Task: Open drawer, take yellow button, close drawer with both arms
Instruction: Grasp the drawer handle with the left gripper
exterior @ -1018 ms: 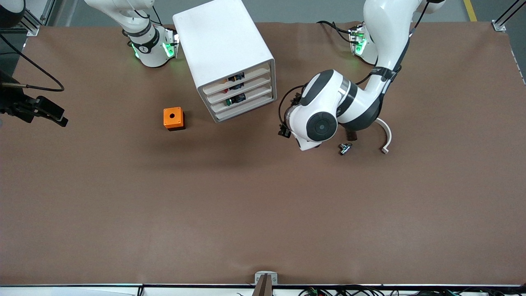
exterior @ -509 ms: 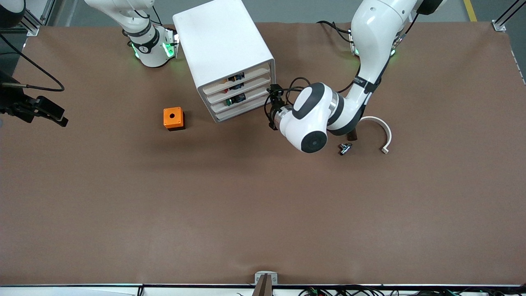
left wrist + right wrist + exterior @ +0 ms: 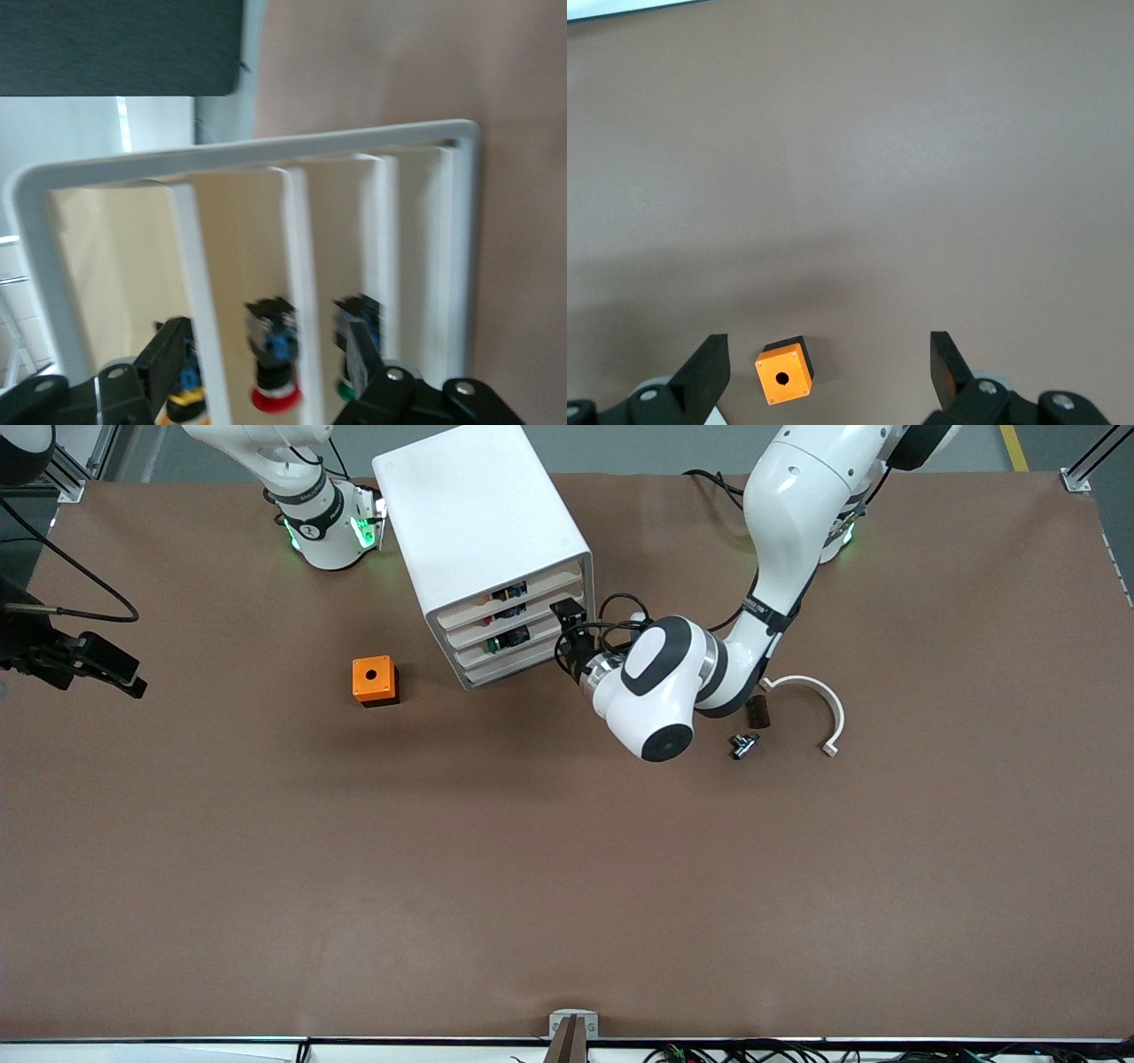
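The white cabinet [image 3: 478, 522] stands near the robots' bases with four drawers facing the front camera. The top drawer [image 3: 540, 582] sits flush with the others and shows in the left wrist view [image 3: 115, 257]. The orange-yellow capped button [image 3: 508, 591] lies in it, also in the left wrist view [image 3: 189, 396]. My left gripper [image 3: 567, 622] is open in front of the drawer fronts, at the cabinet's end toward the left arm, its fingers [image 3: 168, 354] apart and holding nothing. My right gripper [image 3: 828, 363] is open high over the orange box [image 3: 784, 370].
A red-capped button [image 3: 273, 390] and a green-capped one [image 3: 347, 387] lie in lower drawers. The orange square box [image 3: 375, 680] sits beside the cabinet. A white curved piece [image 3: 819, 700], a dark block [image 3: 757, 711] and a small metal part [image 3: 744, 744] lie by the left arm.
The left arm has swung from beside the small metal part toward the cabinet, bringing its gripper up to the drawer fronts. The right arm has not moved.
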